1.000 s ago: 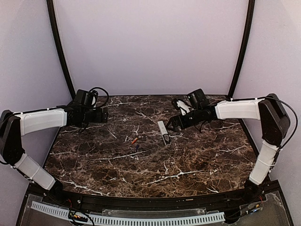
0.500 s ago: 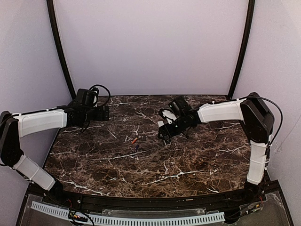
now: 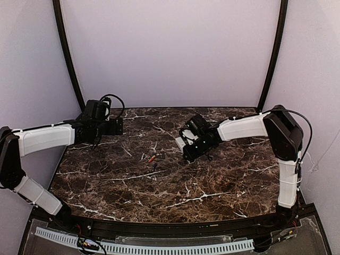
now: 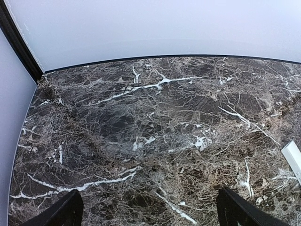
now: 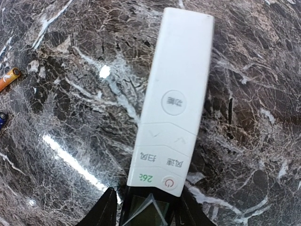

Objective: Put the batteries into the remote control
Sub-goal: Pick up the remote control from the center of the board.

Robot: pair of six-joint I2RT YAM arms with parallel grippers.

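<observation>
The white remote control (image 5: 174, 103) lies buttons-up on the marble, its dark end toward my right wrist. My right gripper (image 5: 147, 194) has a finger against each side of that dark end and is shut on it; in the top view the right gripper (image 3: 187, 151) covers most of the remote control (image 3: 180, 141). Left of it lie the red-orange battery (image 3: 152, 158) (image 5: 9, 77) and the dark blue battery (image 3: 154, 167) (image 5: 2, 120). My left gripper (image 4: 148, 200) (image 3: 118, 127) hangs open and empty at the back left, with the remote control's corner (image 4: 294, 157) at the right edge of its view.
The dark marble table (image 3: 212, 186) ends at a lilac back wall. Black curved poles (image 3: 69, 58) (image 3: 272, 58) stand at the two back corners. A black rail (image 3: 175, 226) runs along the near edge.
My right arm swung left and down onto the remote, and its jaws narrowed from wide open onto the dark end. The left arm and both batteries stayed put.
</observation>
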